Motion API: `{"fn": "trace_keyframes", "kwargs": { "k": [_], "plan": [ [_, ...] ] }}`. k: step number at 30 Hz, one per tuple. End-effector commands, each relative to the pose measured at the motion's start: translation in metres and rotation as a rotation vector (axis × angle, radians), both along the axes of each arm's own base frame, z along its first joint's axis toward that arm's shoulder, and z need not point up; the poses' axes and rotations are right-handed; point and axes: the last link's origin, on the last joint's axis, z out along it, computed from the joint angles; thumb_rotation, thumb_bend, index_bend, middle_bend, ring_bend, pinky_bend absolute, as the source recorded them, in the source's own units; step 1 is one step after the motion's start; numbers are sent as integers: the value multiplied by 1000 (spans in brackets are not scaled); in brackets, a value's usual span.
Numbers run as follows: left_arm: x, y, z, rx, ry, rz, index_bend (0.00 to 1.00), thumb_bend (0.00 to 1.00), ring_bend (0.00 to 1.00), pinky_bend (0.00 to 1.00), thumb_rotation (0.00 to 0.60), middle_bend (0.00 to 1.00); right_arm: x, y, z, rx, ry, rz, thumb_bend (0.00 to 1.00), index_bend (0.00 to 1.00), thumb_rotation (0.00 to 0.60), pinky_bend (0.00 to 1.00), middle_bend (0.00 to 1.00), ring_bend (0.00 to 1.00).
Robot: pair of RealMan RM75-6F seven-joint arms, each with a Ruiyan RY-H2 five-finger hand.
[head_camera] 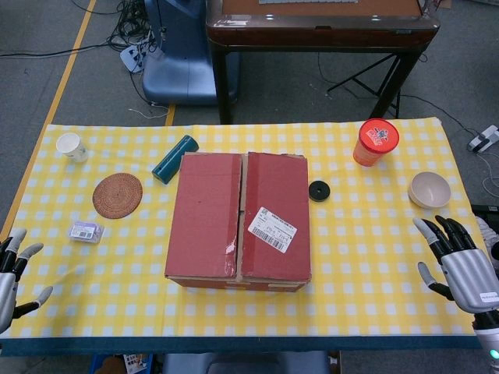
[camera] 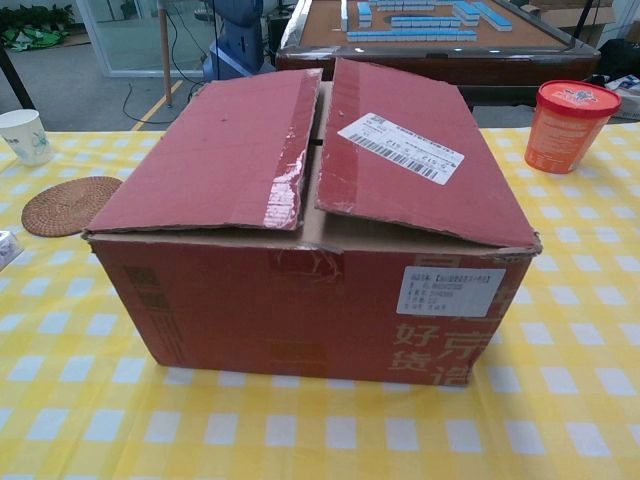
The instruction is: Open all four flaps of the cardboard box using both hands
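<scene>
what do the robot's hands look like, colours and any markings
Only the head view shows them. The right hand has a silver-grey metallic palm shell, black fingers with pale grey tips on the thumb and index finger only, and a small white label with dark print near the wrist; below that, a grey wrist section with a small green light. The left hand, partly cut off at the frame edge, shows the same silver-grey body and black fingers with grey tips.

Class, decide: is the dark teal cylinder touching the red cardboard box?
Cannot tell. In the head view the dark teal cylinder lies at the red cardboard box's far left corner, with no clear gap or contact there; the chest view hides it.
</scene>
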Motion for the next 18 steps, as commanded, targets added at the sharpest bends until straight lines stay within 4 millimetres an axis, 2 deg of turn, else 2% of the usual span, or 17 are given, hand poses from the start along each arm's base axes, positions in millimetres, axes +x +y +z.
{"fn": "trace_keyframes", "kwargs": {
  "k": [1, 8, 18],
  "plan": [
    [1, 0, -1, -6, 1, 1, 244, 232, 0, 0, 600, 32, 0, 0, 0, 0, -2, 2, 409, 18, 600, 80, 137, 43],
    [5, -3, -2, -4, 5, -6, 244, 232, 0, 0, 600, 32, 0, -1, 0, 6, -9, 22, 409, 18, 600, 80, 137, 43],
    [5, -6, 1, 1, 9, 0, 244, 232, 0, 0, 600, 32, 13, -6, -4, 49, 2, 77, 409, 18, 600, 80, 137, 43]
  ]
}}
